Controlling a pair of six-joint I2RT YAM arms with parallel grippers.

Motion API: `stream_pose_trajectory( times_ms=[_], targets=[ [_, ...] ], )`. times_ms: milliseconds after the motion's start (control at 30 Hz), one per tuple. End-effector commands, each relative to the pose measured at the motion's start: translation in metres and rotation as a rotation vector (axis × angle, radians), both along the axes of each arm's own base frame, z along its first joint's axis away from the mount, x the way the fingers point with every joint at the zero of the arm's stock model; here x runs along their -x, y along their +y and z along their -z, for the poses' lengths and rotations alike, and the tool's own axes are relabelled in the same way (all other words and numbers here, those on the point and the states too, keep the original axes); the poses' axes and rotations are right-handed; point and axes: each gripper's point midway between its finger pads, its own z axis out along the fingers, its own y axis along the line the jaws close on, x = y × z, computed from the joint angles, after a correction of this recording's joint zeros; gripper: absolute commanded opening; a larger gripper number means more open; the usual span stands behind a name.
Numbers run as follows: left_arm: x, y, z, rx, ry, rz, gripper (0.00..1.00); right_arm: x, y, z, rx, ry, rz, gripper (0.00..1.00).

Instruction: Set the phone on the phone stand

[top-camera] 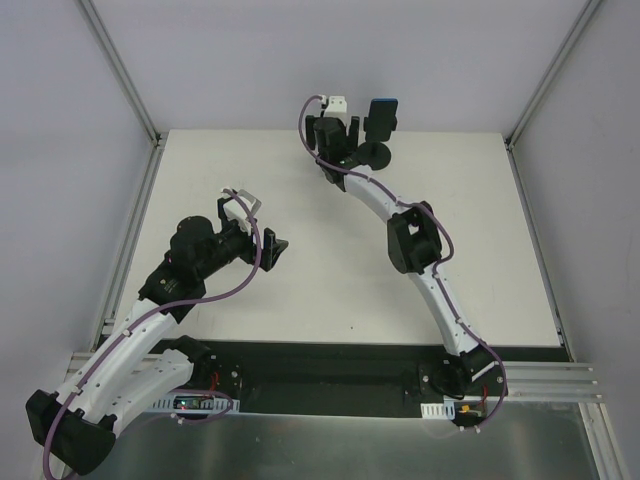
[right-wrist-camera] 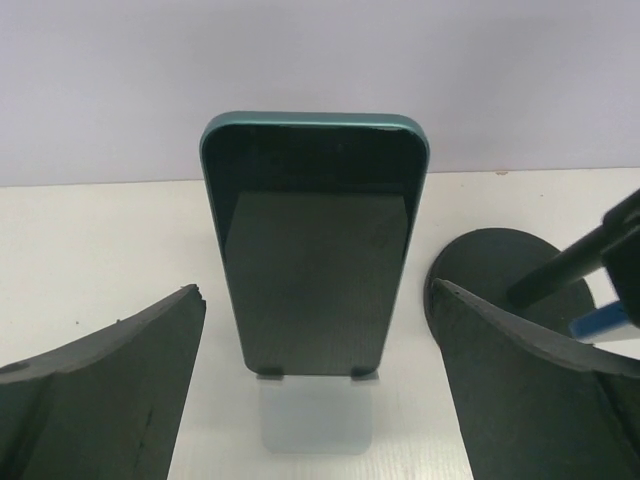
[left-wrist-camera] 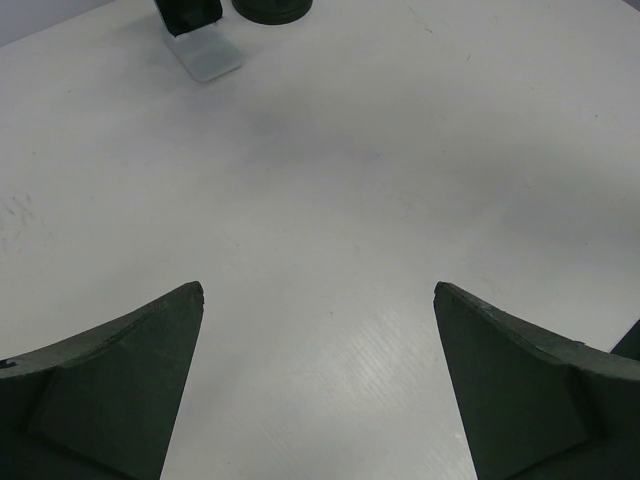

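The phone point(top-camera: 381, 115), black with a blue rim, stands upright on the black phone stand, above its round disc base point(top-camera: 372, 155). In the right wrist view the disc base point(right-wrist-camera: 495, 262) and its slanted arm point(right-wrist-camera: 570, 262) show at the right, with a strip of blue rim point(right-wrist-camera: 608, 321) beside the arm. My right gripper point(top-camera: 337, 130) is open and empty, just left of the stand; it also shows in the right wrist view point(right-wrist-camera: 318, 290). My left gripper point(top-camera: 272, 252) is open and empty over the middle left of the table, as in its wrist view point(left-wrist-camera: 318, 290).
A second dark phone with a teal rim point(right-wrist-camera: 315, 250) leans on a small silver stand point(right-wrist-camera: 312, 425) straight ahead of my right gripper, left of the disc base. The left wrist view shows the silver stand point(left-wrist-camera: 208, 55) and the disc point(left-wrist-camera: 272, 8) far off. The back wall is close behind.
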Motion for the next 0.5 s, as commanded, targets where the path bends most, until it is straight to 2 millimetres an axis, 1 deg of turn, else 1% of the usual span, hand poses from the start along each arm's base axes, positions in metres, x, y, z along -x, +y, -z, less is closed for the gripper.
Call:
stream_pose_trajectory(
  times_ms=[0,33,67,100,133,167,200,233,267,300,333,367,400,433,467],
  targets=[
    [-0.002,-0.001,-0.022,0.029,-0.055,0.009,0.97,0.021,-0.005,-0.118,-0.026,-0.144,-0.004,0.96],
    [-0.002,-0.001,-0.022,0.027,-0.054,0.006,0.97,0.028,-0.006,-0.137,-0.022,-0.164,-0.011,0.96],
    [-0.002,0.000,-0.022,0.026,-0.057,0.005,0.97,0.033,-0.005,-0.145,-0.009,-0.171,-0.013,0.96],
    [-0.002,0.000,-0.022,0.027,-0.058,0.002,0.97,0.042,-0.001,-0.148,0.036,-0.163,-0.028,0.96],
    [-0.002,0.001,-0.023,0.027,-0.060,-0.001,0.97,0.052,-0.002,-0.169,0.041,-0.186,-0.029,0.96],
    [-0.003,0.001,-0.022,0.023,-0.061,-0.003,0.97,0.060,-0.003,-0.176,0.067,-0.183,-0.029,0.96],
    [-0.002,0.001,-0.023,0.025,-0.061,-0.004,0.97,0.071,0.004,-0.167,0.104,-0.157,-0.051,0.96],
    [-0.003,0.002,-0.023,0.025,-0.063,-0.008,0.97,0.085,0.002,-0.188,0.108,-0.173,-0.060,0.96],
    [-0.003,0.003,-0.023,0.022,-0.065,-0.014,0.97,0.096,0.002,-0.182,0.135,-0.140,-0.080,0.96],
    [-0.003,0.004,-0.024,0.023,-0.068,-0.017,0.97,0.111,0.009,-0.160,0.172,-0.090,-0.112,0.96],
    [-0.003,0.005,-0.024,0.022,-0.071,-0.021,0.97,0.130,0.002,-0.168,0.162,-0.073,-0.120,0.96],
    [-0.003,0.006,-0.024,0.019,-0.072,-0.027,0.97,0.145,0.001,-0.159,0.174,-0.036,-0.144,0.96],
    [-0.003,0.007,-0.025,0.020,-0.077,-0.033,0.97,0.169,-0.002,-0.109,0.229,0.067,-0.182,0.96],
    [-0.004,0.008,-0.025,0.017,-0.081,-0.039,0.97,0.191,-0.013,-0.125,0.169,0.063,-0.193,0.96],
    [-0.004,0.010,-0.024,0.014,-0.083,-0.050,0.97,0.211,-0.012,-0.113,0.159,0.100,-0.245,0.96]
  ],
)
